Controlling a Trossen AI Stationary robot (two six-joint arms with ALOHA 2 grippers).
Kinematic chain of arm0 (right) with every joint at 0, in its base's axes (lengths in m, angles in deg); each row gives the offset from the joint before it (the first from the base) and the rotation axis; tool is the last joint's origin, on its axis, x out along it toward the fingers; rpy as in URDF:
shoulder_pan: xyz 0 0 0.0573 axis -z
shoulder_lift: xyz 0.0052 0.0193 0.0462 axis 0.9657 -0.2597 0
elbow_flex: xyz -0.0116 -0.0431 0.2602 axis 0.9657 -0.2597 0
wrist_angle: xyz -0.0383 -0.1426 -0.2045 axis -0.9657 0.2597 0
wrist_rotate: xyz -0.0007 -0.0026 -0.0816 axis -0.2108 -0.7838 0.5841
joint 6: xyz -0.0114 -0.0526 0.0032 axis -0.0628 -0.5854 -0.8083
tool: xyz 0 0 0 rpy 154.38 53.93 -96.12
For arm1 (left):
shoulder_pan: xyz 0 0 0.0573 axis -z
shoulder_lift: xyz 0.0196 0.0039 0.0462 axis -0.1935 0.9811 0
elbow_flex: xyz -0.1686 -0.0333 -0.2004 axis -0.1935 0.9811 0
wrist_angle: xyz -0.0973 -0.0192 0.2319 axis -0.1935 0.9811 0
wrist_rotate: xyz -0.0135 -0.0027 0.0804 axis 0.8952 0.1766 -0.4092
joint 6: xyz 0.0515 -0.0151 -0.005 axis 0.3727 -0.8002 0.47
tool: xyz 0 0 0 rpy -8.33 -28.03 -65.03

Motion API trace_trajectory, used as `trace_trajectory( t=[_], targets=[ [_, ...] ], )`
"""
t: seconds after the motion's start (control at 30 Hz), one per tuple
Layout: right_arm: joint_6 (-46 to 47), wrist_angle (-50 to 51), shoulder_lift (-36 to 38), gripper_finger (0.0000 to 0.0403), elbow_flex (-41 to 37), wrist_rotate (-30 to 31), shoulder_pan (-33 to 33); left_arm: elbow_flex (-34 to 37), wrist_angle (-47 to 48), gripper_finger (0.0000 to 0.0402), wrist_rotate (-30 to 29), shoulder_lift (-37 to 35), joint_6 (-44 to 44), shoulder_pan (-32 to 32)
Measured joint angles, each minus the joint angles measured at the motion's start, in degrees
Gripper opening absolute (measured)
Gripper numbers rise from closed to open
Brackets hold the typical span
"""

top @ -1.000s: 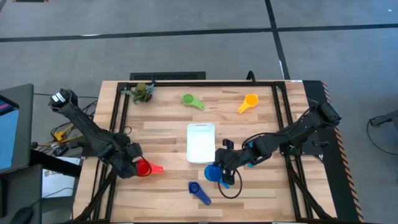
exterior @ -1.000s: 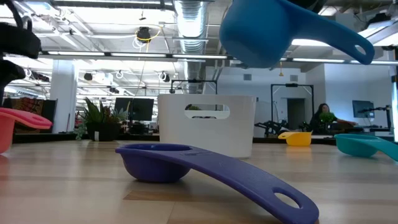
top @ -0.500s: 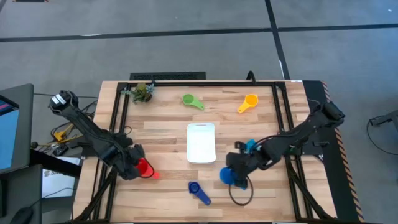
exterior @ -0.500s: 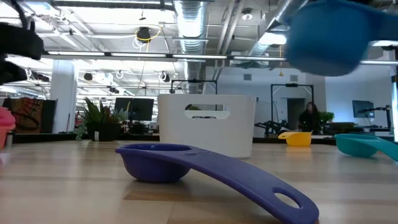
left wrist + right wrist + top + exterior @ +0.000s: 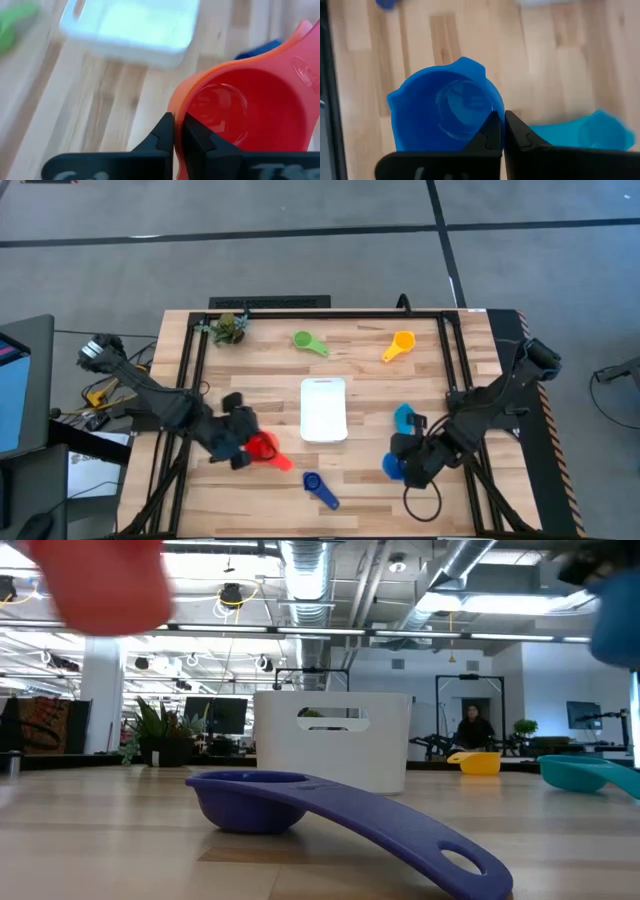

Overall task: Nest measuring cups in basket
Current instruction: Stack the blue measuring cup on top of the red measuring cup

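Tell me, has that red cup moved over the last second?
Yes. In the high view the red measuring cup, pinched in the left tool, has travelled toward the white basket, which has stayed put.

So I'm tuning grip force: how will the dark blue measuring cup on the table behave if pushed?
The dark blue measuring cup looks like thin rigid plastic, so probably light. Its round bowl and raised handle suggest it may pivot or slide rather than roll.
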Motion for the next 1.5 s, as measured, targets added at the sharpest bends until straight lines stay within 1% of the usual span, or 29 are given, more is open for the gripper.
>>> trace_trajectory(
  t=[0.2, 0.33, 0.4, 0.53, 0.63, 0.73, 0.83, 0.97, 1.1, 1.27, 1.33, 1.5],
  targets=[
    [8.5, 2.5, -1.9, 0.001, -1.4, -3.8, -4.8, -11.2, -9.5, 0.0002, 1.1, 13.5, 13.6, -5.8],
    [13.4, 2.9, -1.8, 0.0009, -1.4, -4.6, -8.8, -19.1, -17.0, 0.0008, 4.1, 23.6, 20.2, -9.2],
    [16.0, 3.1, -1.8, 0.0011, -1.4, -4.9, -10.9, -23.0, -18.9, 0.0009, 6.1, 28.5, 23.0, -10.5],
    [22.6, 4.3, -1.8, 0.001, -1.4, -5.5, -15.3, -31.1, -20.2, 0.0006, 10.3, 37.5, 26.1, -12.5],
    [27.2, 4.5, -1.8, 0.001, -1.3, -5.4, -18.1, -36.3, -20.1, 0.0005, 11.9, 43.2, 28.0, -13.3],
    [31.4, 4.7, -1.8, 0.0012, -1.3, -3.6, -20.6, -40.9, -20.6, 0.0008, 12.2, 47.8, 28.9, -14.0],
    [35.6, 4.7, -1.8, 0.0012, -1.3, -0.6, -22.5, -45.1, -21.0, 0.001, 12.6, 51.9, 29.6, -14.6],
    [38.7, 4.7, -1.9, 0.0011, -1.3, 1.3, -23.6, -48.9, -20.7, 0.0005, 15.6, 56.7, 29.7, -15.2],
    [40.1, 4.8, -1.9, 0.0014, -1.3, 1.6, -23.7, -49.7, -20.5, 0.0006, 16.6, 59.2, 29.7, -15.8],
    [40.2, 4.5, -1.9, 0.0012, -1.3, 3.4, -23.4, -48.2, -20.1, 0.0013, 16.6, 59.3, 29.3, -16.6],
    [40.2, 4.5, -1.9, 0.0013, -1.3, 3.4, -22.9, -48.1, -18.2, 0.0013, 16.4, 59.3, 28.3, -16.9],
    [40.1, 4.4, -1.9, 0.0014, -1.3, 3.4, -21.6, -48.1, -16.9, 0.0014, 16.2, 59.3, 28.0, -17.5]
  ],
)
